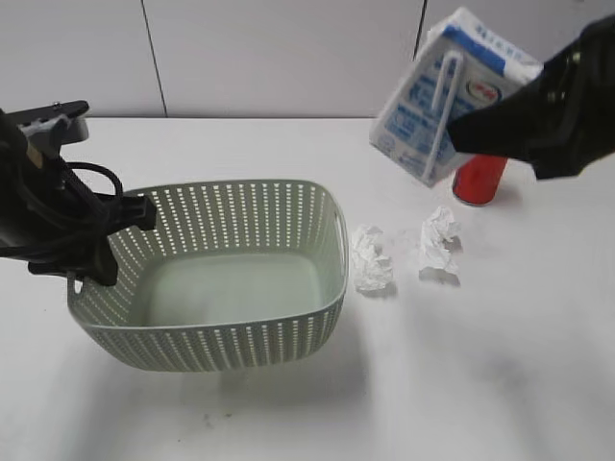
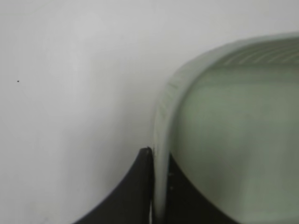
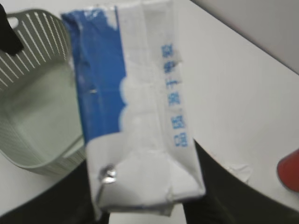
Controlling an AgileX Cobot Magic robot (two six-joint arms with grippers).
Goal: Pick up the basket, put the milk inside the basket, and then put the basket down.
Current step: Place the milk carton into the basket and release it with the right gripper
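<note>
Spanning the white counter (image 1: 538, 365), with a red can (image 1: 479, 180) at back right and two crumpled tissues (image 1: 370, 259) (image 1: 438, 240) between can and basket. Basket (image 1: 226, 279) on the left side, tilted, near long wall dipping toward the camera, shadow beneath suggesting lifted clear of the counter; interior empty. Left gripper (image 1: 96, 252) clamped on the basket's left rim, one finger (image 2: 126, 191) outside the wall and the other inside, rim pinched between in the wrist view. Milk (image 1: 452, 96) high at upper right, well apart from the basket, held by right gripper (image 1: 480, 130), closed on the carton's right side; fingers dark and partly hidden, contact judged from carton hanging in air. Carton long axis tilted, gable top up and right, straw face toward camera. Key relation: basket opening lying down and to the left of the milk, seen at upper left in right wrist view (image 3: 32, 93). Next move likely carrying milk leftward and down over the right rim. Risk: carton corner catching the rim, basket swinging on a one-sided grip.
</note>
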